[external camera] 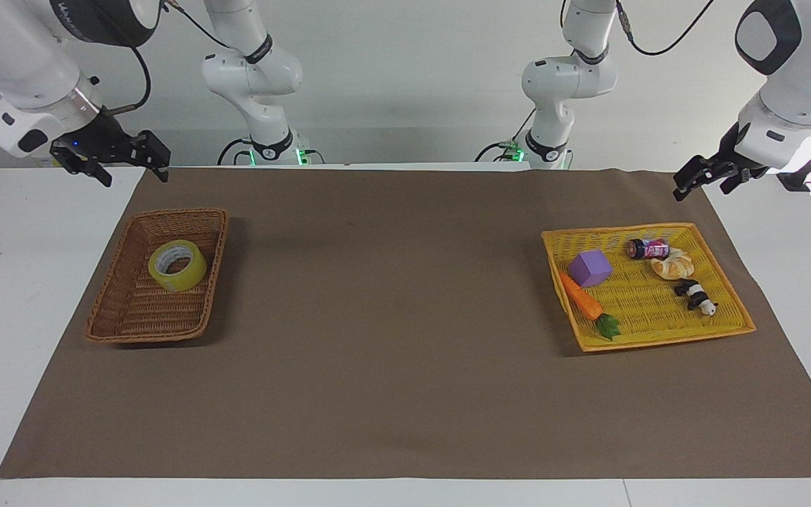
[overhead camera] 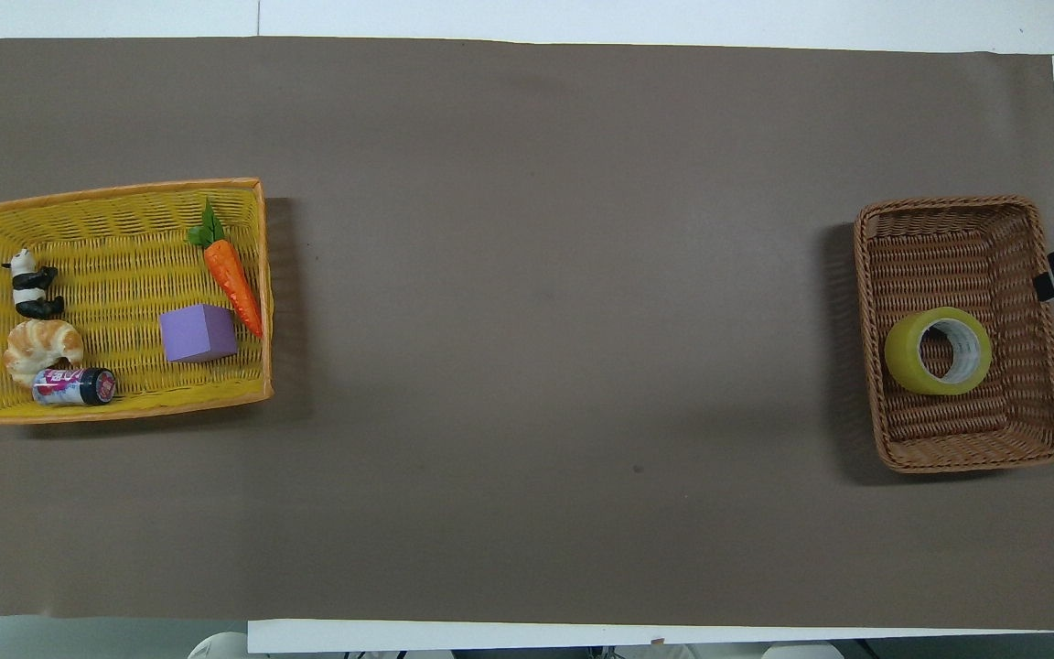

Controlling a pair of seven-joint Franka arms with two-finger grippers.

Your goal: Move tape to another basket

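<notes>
Overhead view: tape (overhead camera: 938, 351) in basket (overhead camera: 959, 448), arms mostly hidden; facing view: both jaws released, raised.

Yellow translucent tape (external camera: 177, 265) with pale core; brown woven basket (external camera: 124, 310). Bright yellow mesh tray (external camera: 659, 331) with orange rim; brown table cover (external camera: 391, 352).

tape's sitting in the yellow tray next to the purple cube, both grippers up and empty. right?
Not quite. The tape lies in the brown wicker basket, alone; the facing view shows it. The purple cube is in the yellow tray. Both grippers are up and empty.
</notes>
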